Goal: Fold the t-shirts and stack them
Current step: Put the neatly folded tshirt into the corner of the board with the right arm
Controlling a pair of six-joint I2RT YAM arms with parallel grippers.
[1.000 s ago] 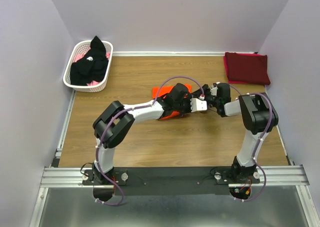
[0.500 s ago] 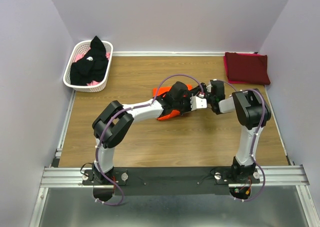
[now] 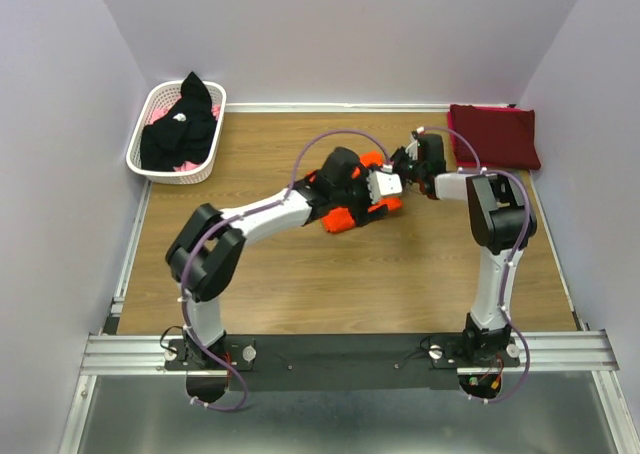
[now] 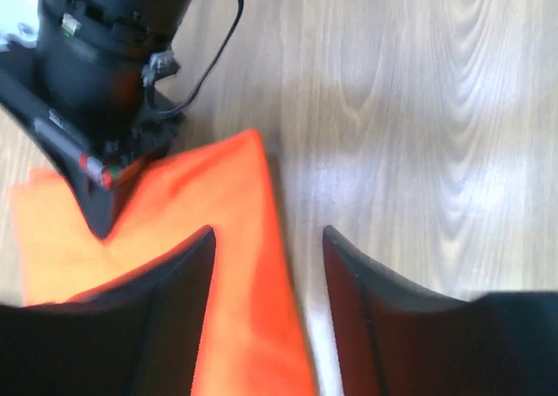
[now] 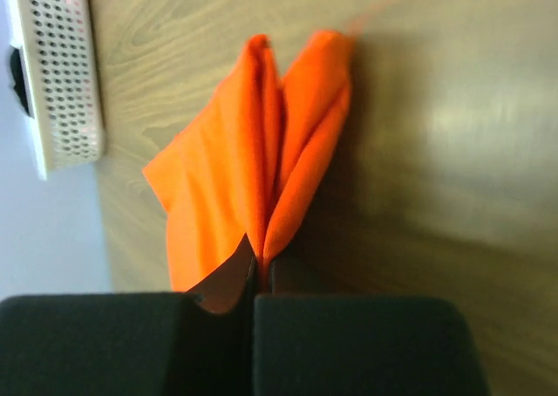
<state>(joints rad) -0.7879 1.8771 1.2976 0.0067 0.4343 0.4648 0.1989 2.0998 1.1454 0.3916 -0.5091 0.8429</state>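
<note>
The bright orange t-shirt [image 3: 345, 220] lies bunched at the table's middle, partly under both grippers. My right gripper [image 5: 261, 261] is shut on a pinched fold of the orange t-shirt [image 5: 253, 152], which fans out from the jaws. My left gripper [image 4: 268, 235] is open above the orange cloth [image 4: 218, 239], one finger over it and the other over bare wood. In the top view the left gripper [image 3: 383, 186] and the right gripper [image 3: 402, 164] sit close together. The dark maroon t-shirt [image 3: 493, 134] lies folded at the back right. The black t-shirt [image 3: 182, 126] is heaped in the basket.
The white slotted basket [image 3: 152, 99] stands at the back left; its wall [image 5: 61, 73] also shows in the right wrist view. The right arm's black wrist [image 4: 96, 56] fills the upper left of the left wrist view. Purple walls enclose the wooden table [image 3: 300, 274].
The right gripper has shut on the orange t-shirt. The left gripper has opened and let go of it. Both grippers and the shirt have shifted toward the back.
</note>
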